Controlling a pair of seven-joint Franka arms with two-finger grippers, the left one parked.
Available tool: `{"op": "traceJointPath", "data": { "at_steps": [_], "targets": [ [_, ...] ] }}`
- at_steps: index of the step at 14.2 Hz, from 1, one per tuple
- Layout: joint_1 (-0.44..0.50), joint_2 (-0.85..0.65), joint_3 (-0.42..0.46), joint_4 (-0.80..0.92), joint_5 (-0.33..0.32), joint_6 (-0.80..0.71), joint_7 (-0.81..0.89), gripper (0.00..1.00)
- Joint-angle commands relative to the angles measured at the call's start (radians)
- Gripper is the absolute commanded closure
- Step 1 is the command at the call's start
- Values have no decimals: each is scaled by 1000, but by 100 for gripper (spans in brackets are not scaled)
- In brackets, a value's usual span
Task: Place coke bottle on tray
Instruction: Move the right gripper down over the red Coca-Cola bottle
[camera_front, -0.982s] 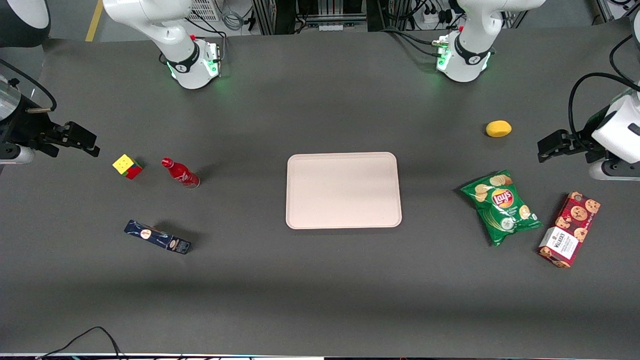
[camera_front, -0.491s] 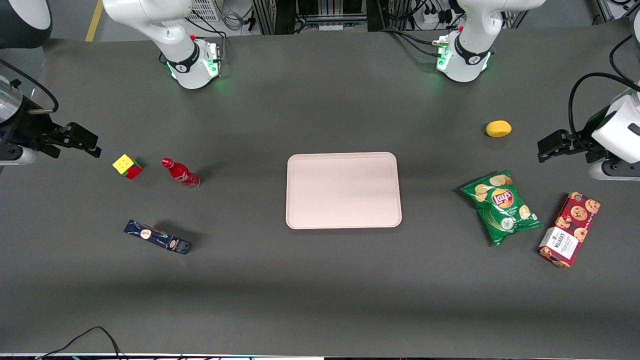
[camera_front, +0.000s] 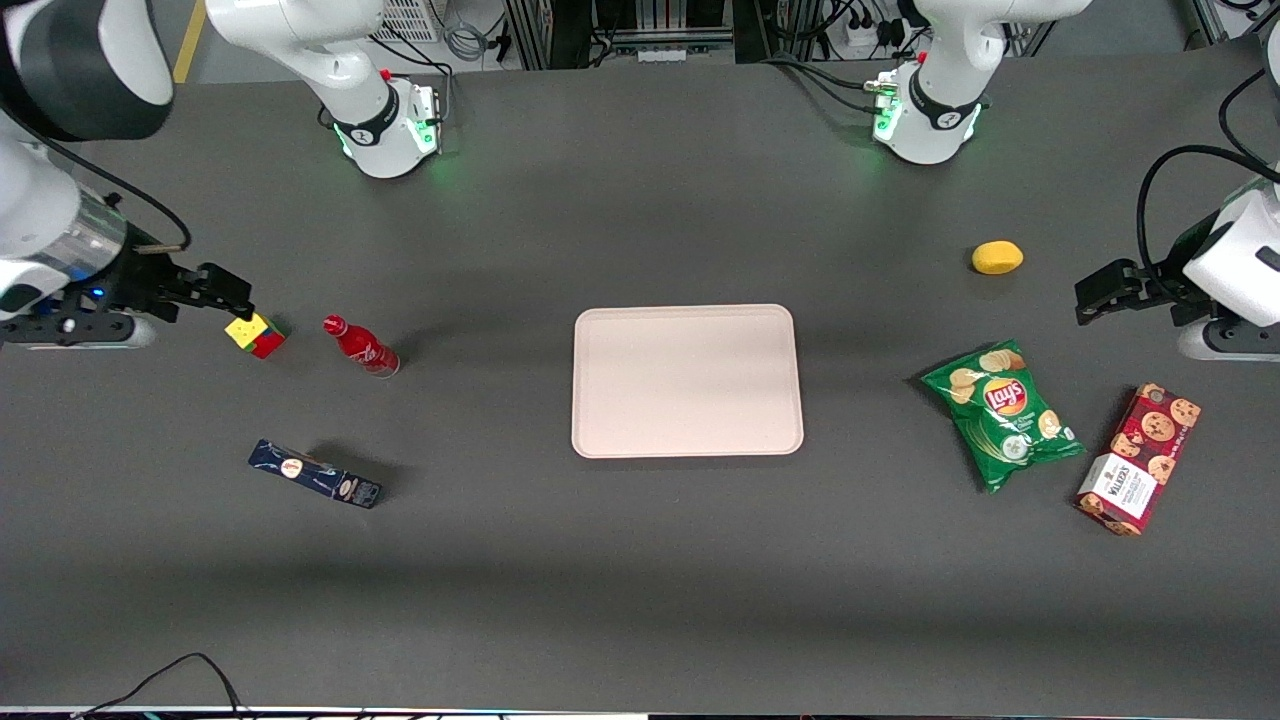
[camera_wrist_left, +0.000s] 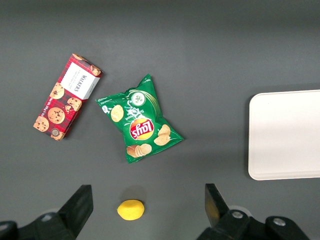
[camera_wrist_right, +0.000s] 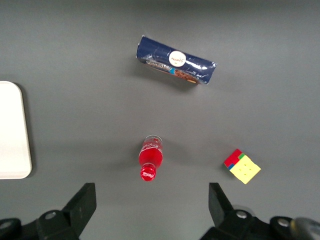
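**Right arm advanced toward the cube and bottle; bottle not yet on tray**

Front view. The black two-finger gripper (camera_front: 232, 292) of the right arm has moved in from the working arm's end of the table since half a second ago, and its tip now sits at the edge of the small multicoloured puzzle cube (camera_front: 255, 333), where earlier it was a little short of it. Nothing on the table has shifted. The small slim red coke bottle with red cap (camera_front: 360, 346) stands upright on the dark grey table (camera_front: 640, 580), just beside the cube and well apart from the large flat pale pink rectangular tray (camera_front: 687, 380), which lies bare at mid-table. The dark blue oblong box (camera_front: 315, 474) lies nearer the camera than the bottle. Toward the parked arm's end lie a yellow lemon (camera_front: 997, 257), a green crisp bag (camera_front: 1002, 413) and a red biscuit box (camera_front: 1139, 458).

Left wrist view. Shows the lemon (camera_wrist_left: 131, 209), crisp bag (camera_wrist_left: 139, 121), biscuit box (camera_wrist_left: 67, 96) and one end of the tray (camera_wrist_left: 285, 135); bottle, cube and blue box do not appear.

Right wrist view. Seen from above: bottle (camera_wrist_right: 150, 158), cube (camera_wrist_right: 242, 166), blue box (camera_wrist_right: 176, 66) and a corner of the tray (camera_wrist_right: 12, 132). The gripper (camera_wrist_right: 152, 210) has its fingers (camera_wrist_right: 84, 200) spread wide apart, holding nothing, with the bottle just ahead of the gap.
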Motion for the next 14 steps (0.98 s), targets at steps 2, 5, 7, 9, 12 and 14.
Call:
{"op": "traceJointPath", "data": {
  "at_steps": [2,5,7,9,12,14],
  "targets": [
    [8,-128,8,-313,-14,213,32,0],
    [8,-125,11,-409,-16,308,25,0],
    [8,-114,22,-466,-16,394,23,0],
    [8,-90,25,-506,-16,470,23,0],
    [8,-33,36,-532,-16,547,23,0],
    [8,-30,39,-577,-17,599,21,0]
  ]
}}
